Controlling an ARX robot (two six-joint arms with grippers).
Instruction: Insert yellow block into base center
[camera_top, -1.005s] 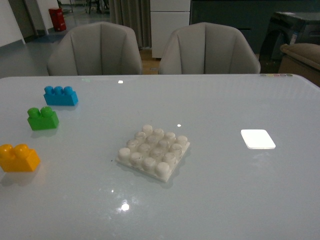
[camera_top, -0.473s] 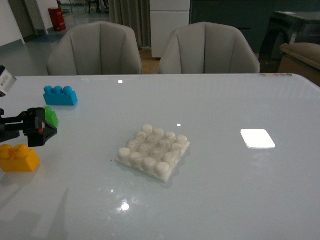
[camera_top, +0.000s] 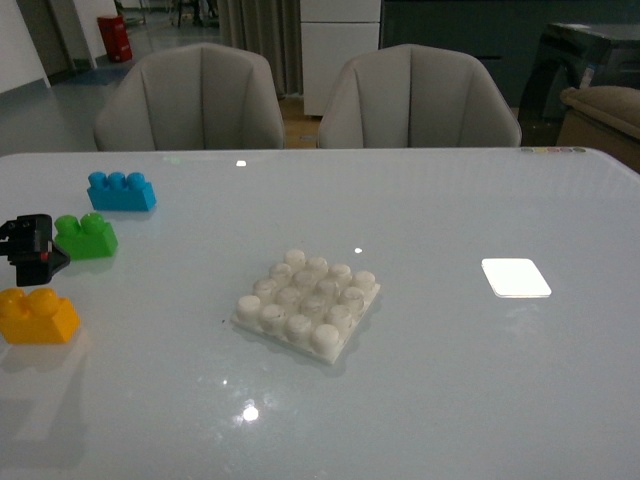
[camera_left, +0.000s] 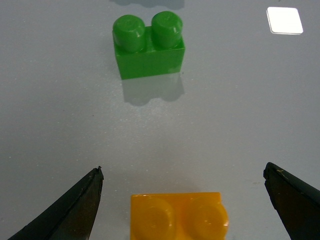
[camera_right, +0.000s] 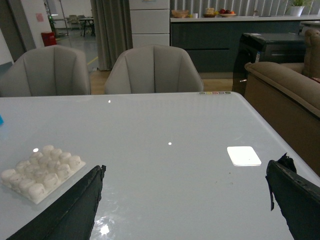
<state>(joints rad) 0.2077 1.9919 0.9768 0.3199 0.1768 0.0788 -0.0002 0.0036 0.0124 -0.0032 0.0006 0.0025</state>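
Front view: my left hand (camera_top: 38, 250) hung low over the tabletop (camera_top: 450, 380). The yellow block (camera_top: 38, 316) lay just below it, the green brick (camera_top: 86, 237) just beside it, and the base (camera_top: 307, 303) well apart toward my right.

Left wrist view: fingers spread wide, block between them, untouched. Judged it light, rigid, slick plastic. Grip the flat end walls below the studs, squarely, or it may squirt out.

Right wrist view: right hand (camera_right: 186, 167) wide, empty, clear of the base.
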